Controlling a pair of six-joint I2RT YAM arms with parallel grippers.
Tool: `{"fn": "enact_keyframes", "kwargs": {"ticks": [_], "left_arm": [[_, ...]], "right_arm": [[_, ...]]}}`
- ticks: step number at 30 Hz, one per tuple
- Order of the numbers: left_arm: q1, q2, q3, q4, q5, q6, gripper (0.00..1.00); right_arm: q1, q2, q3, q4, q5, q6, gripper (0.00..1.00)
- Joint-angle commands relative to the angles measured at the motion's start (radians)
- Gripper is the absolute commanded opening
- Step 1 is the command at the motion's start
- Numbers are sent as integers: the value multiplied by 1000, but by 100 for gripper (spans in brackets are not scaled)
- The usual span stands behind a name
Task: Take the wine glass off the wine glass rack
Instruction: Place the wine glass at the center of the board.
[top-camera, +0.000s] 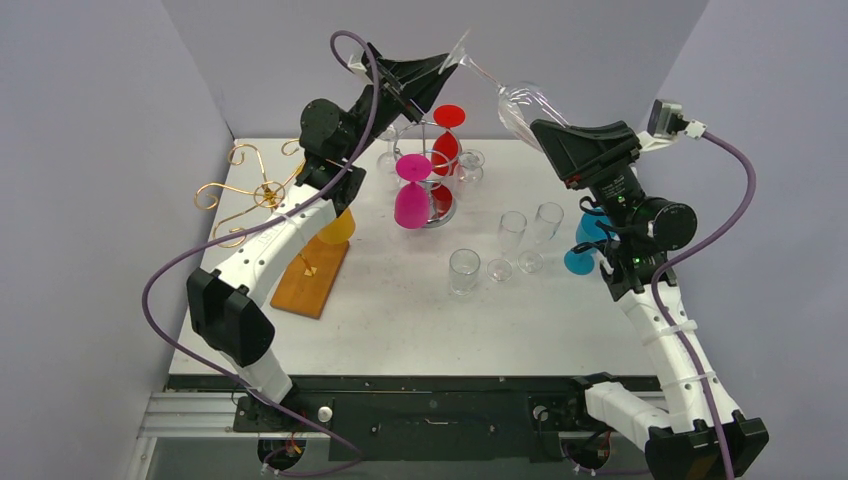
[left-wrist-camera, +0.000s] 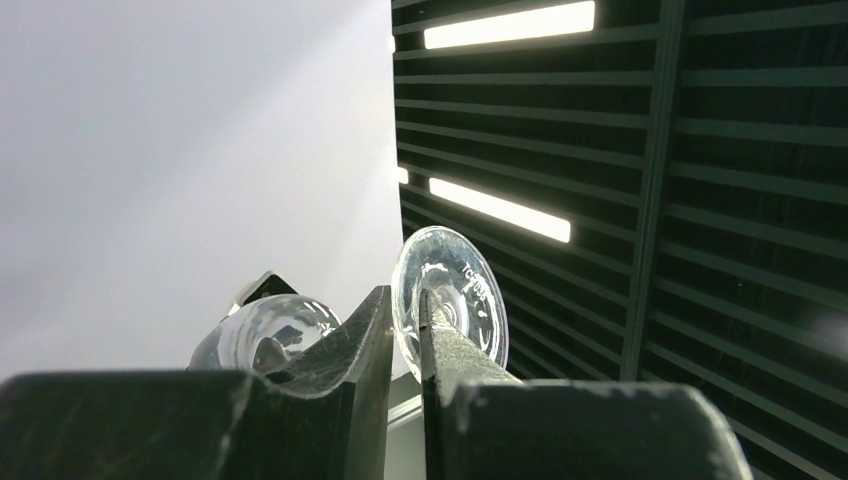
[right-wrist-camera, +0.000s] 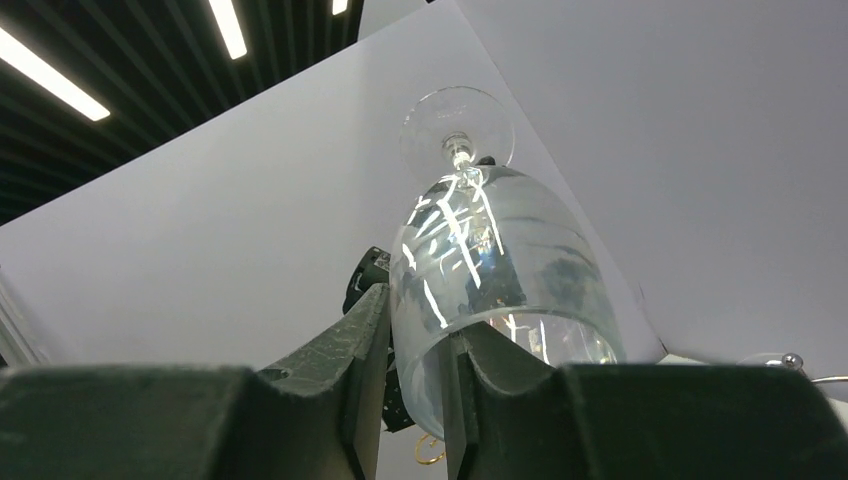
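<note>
A clear wine glass (top-camera: 520, 105) hangs in the air above the back of the table, held lying slantwise between both raised arms. My left gripper (top-camera: 455, 58) is shut on the rim of its round foot (left-wrist-camera: 450, 290), and the jaws stand narrow. The bowl (left-wrist-camera: 265, 335) shows beyond the left finger. My right gripper (top-camera: 540, 128) is slightly open around the bowl's wall (right-wrist-camera: 500, 260), one finger outside and one inside the mouth. A chrome wine glass rack (top-camera: 437, 205) stands below at the centre back, and a gold wire rack (top-camera: 250, 190) at the left.
A magenta glass (top-camera: 412, 195), a red glass (top-camera: 447, 140) and clear ones hang on the chrome rack. A yellow glass (top-camera: 338, 228) sits by the gold rack's wooden base (top-camera: 310, 275). Clear glasses (top-camera: 464, 270) (top-camera: 512, 235) (top-camera: 547, 225) stand mid-table, and a blue one (top-camera: 590, 240) at the right.
</note>
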Motion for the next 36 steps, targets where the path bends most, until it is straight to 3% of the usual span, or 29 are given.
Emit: {"fn": "enact_keyframes", "kwargs": {"ticks": [1, 10, 12, 14, 18, 22, 25, 30, 32, 36], "left_arm": [[-39, 13, 8, -2, 107, 85, 0], [-40, 12, 0, 2, 119, 87, 0], [-40, 10, -4, 0, 122, 89, 0], [-40, 10, -5, 0, 129, 92, 0], [-38, 7, 6, -13, 137, 121, 1], [-28, 2, 11, -26, 131, 152, 15], [-20, -5, 11, -41, 126, 177, 34], [-5, -24, 1, -66, 116, 230, 52], [8, -48, -11, -90, 109, 262, 64], [49, -89, -46, -154, 93, 329, 79]], "right_arm": [[36, 22, 50, -41, -54, -44, 21], [37, 25, 67, -112, -36, -76, 22], [37, 25, 69, -119, -32, -80, 16], [38, 25, 70, -125, -28, -82, 2], [39, 10, 59, -138, -2, -93, 0], [40, -1, 55, -152, 20, -96, 0], [40, -9, 50, -166, 37, -97, 0], [37, -27, 47, -208, 87, -115, 0], [34, -39, 49, -244, 115, -130, 0], [21, -72, 78, -375, 173, -169, 0]]}}
